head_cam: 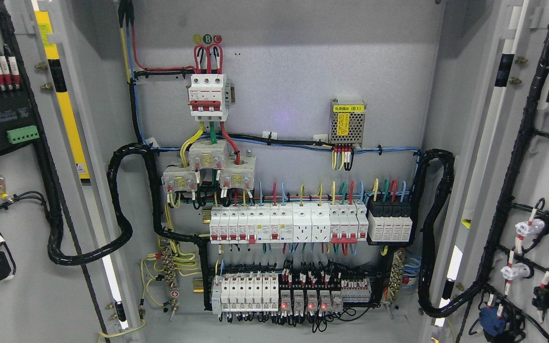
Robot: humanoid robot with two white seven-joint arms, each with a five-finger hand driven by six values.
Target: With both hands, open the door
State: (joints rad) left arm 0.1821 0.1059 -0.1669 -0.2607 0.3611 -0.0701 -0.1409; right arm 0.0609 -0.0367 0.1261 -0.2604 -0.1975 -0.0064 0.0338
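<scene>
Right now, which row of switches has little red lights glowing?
The bottom row, lowest in the cabinet. Small red lights glow on its dark middle blocks. The middle row and the top breaker show red parts, but no glow.

Pale grey steel cabinet back panel (284, 62), plain and unpatterned. White moulded breaker rows (286, 224) carry red toggles. Yellow-labelled perforated silver power supply box (347, 122). Black ribbed cable conduit (122, 209) loops left. Yellow-and-black banded strip (62, 95) runs down the grey left door (22, 305).

back panel (284, 57): matt grey painted metal | breakers (284, 224): glossy white plastic | cable conduit (117, 209): ribbed black plastic
</scene>
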